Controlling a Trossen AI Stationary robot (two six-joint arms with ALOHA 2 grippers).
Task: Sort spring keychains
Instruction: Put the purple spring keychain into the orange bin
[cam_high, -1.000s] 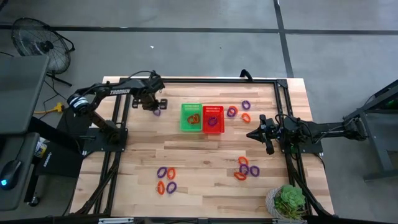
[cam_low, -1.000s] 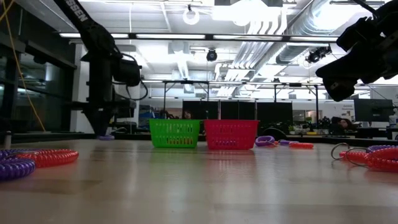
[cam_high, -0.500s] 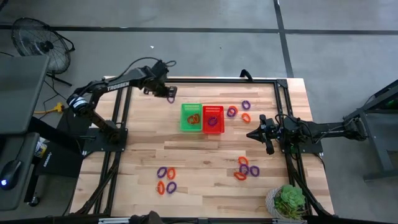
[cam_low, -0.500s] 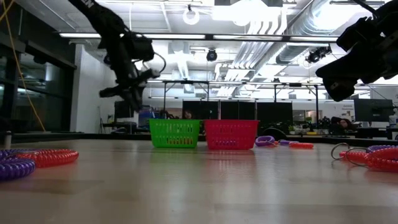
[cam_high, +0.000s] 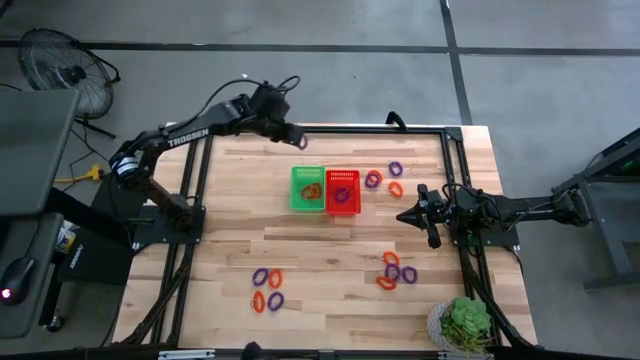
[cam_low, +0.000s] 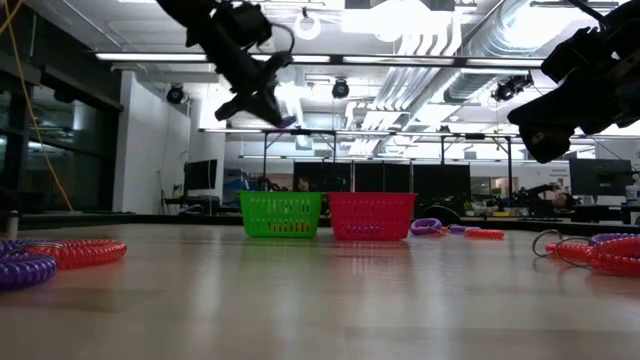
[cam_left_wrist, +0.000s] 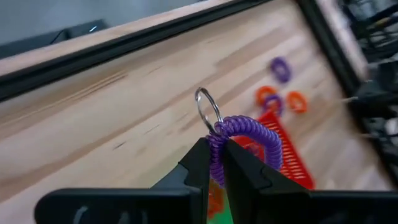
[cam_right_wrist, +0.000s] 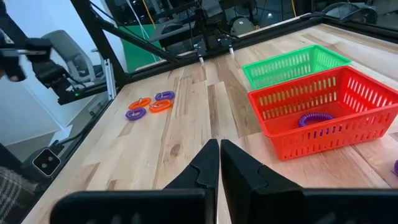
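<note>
My left gripper (cam_high: 298, 140) hangs high over the table's far edge, just behind the green basket (cam_high: 308, 188), and is shut on a purple spring keychain (cam_left_wrist: 249, 134). The red basket (cam_high: 342, 190) stands against the green one's right side. An orange keychain (cam_high: 311, 190) lies in the green basket and a purple one (cam_right_wrist: 314, 118) in the red. More orange and purple keychains lie on the table right of the red basket (cam_high: 385, 178), near right (cam_high: 395, 272) and near left (cam_high: 267, 290). My right gripper (cam_high: 403, 215) waits shut at the right, holding nothing. My left gripper pinches one end of the purple keychain's coil (cam_left_wrist: 216, 144) between its two fingertips. The fingers slant down from the table's far left. The coil curves away beyond the tips, its metal ring (cam_left_wrist: 207, 107) sticks up beside them, and the whole keychain is lifted clear of the table.
A black frame rail (cam_high: 350, 128) runs along the far edge under my left gripper. A potted plant (cam_high: 465, 322) stands at the near right corner. Bare wood lies between the baskets and the near keychain clusters.
My left gripper has risen from the tabletop at the far left with the purple keychain. It has swung toward the right along the far edge to a spot behind the green basket, tipping up from pointing steeply down. The keychain is now lifted clear.
</note>
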